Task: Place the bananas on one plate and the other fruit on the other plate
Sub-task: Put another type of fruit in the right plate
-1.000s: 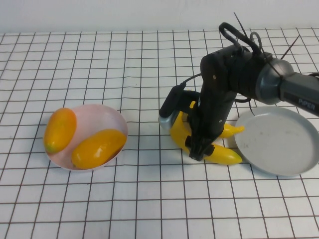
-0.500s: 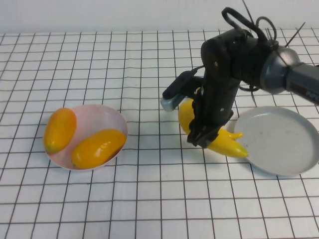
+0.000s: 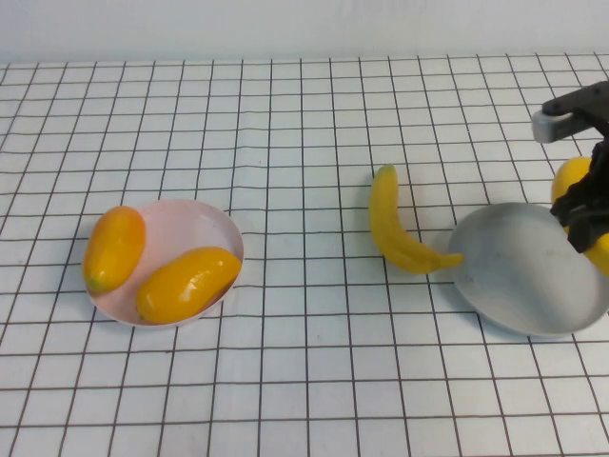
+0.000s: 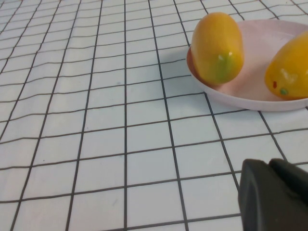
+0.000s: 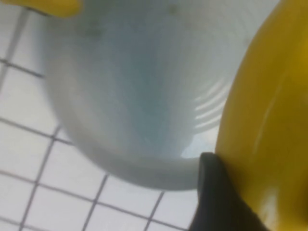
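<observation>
Bananas are split between table and gripper. One banana [image 3: 398,236] lies on the checkered table [image 3: 285,114] near the middle, curved, its lower tip touching or just overlapping the left rim of the grey plate [image 3: 519,276]. The other banana [image 3: 574,181] is at the far right edge of the high view, above the plate's right side, mostly cut off by the frame and partly hidden by the right gripper [image 3: 582,217], which is clamped on it.

The right wrist view shows what the high view cannot: this held banana [image 5: 269,120] fills one side of the picture as a broad glossy yellow surface, with a dark finger [image 5: 216,197] pressed against it, and the grey plate [image 5: 134,96] lies directly beneath, its bowl bare. A yellow scrap at the corner of that view is the tip of the banana lying on the table [image 5: 45,6]. Only one finger is visible there.

The pale pink plate [image 3: 181,228] sits well apart on the left of the table and carries both orange-yellow fruits: one [image 3: 114,248] leaning over its left rim, the other [image 3: 187,284] lying across its front half. The left wrist view sees the same pair from low and close, the first fruit [image 4: 217,48] resting on the plate's rim [image 4: 231,94] and the second [image 4: 288,67] cut off at the frame edge.

The left gripper [image 4: 272,195] appears only in that left wrist view, as a dark blurred shape above bare table near the pink plate; its fingers are closed on nothing. The high view does not show it at all.
</observation>
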Motion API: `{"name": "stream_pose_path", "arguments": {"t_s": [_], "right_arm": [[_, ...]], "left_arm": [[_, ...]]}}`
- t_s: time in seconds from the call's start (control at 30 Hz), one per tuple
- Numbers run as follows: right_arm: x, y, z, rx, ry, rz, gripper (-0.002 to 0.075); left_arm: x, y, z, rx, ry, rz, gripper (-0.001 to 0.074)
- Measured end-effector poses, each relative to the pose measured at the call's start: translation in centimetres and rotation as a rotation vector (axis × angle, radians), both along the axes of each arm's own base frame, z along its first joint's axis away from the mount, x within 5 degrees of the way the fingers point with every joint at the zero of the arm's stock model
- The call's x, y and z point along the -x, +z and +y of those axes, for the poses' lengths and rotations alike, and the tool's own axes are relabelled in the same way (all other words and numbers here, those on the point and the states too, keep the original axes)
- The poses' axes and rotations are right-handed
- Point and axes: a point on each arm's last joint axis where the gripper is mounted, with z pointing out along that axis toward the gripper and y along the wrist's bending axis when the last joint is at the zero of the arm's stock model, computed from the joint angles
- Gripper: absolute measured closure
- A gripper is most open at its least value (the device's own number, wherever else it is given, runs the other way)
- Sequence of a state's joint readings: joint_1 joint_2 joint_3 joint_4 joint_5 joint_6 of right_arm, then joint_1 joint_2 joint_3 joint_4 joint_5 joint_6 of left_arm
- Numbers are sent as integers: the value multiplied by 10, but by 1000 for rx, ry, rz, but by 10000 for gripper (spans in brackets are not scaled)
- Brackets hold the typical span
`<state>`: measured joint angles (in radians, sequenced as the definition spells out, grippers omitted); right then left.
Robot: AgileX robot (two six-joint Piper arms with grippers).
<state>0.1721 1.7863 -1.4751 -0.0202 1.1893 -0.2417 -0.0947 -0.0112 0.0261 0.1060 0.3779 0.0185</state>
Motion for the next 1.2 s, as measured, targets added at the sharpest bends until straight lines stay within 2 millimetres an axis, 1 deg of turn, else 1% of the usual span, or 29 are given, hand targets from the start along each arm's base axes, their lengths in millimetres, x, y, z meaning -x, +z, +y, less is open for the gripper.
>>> {"name": "stream_pose_path", "arguments": {"t_s": [0.07, 0.13, 0.27, 0.37, 0.43, 0.57, 0.7, 0.77, 0.83, 0.9, 0.97, 1.0, 1.1, 1.17, 1.2], "right_arm": [[-6, -11, -14, -18, -47, 10, 418], [-12, -23, -19, -27, -54, 23, 418], [-24, -49, -16, -63, -37, 37, 418], [-31, -62, -13, -83, -36, 35, 415], [-32, -65, -12, -89, -37, 36, 383], [-33, -63, -9, -97, -33, 38, 294], [-34, -50, -2, -105, -15, 61, 277], [-35, -37, 7, -117, 7, 64, 281], [-37, -24, 23, -132, 45, 47, 288], [-37, -13, 42, -140, 101, 17, 296], [-33, -4, 68, -144, 204, -13, 301], [-30, -1, 79, -145, 250, -23, 302], [-23, 3, 121, -156, 396, -82, 302], [-23, 0, 145, -165, 454, -123, 290], [-24, -2, 152, -168, 471, -135, 281]], "left_arm": [[0, 0, 0, 0, 0, 0, 738], [0, 0, 0, 0, 0, 0, 738], [0, 0, 0, 0, 0, 0, 738], [0, 0, 0, 0, 0, 0, 738], [0, 0, 0, 0, 0, 0, 738], [0, 0, 0, 0, 0, 0, 738], [0, 0, 0, 0, 0, 0, 738], [0, 0, 0, 0, 0, 0, 738], [0, 0, 0, 0, 0, 0, 738], [0, 0, 0, 0, 0, 0, 738], [0, 0, 0, 0, 0, 0, 738], [0, 0, 0, 0, 0, 0, 738], [0, 0, 0, 0, 0, 0, 738], [0, 0, 0, 0, 0, 0, 738], [0, 0, 0, 0, 0, 0, 738]]}}
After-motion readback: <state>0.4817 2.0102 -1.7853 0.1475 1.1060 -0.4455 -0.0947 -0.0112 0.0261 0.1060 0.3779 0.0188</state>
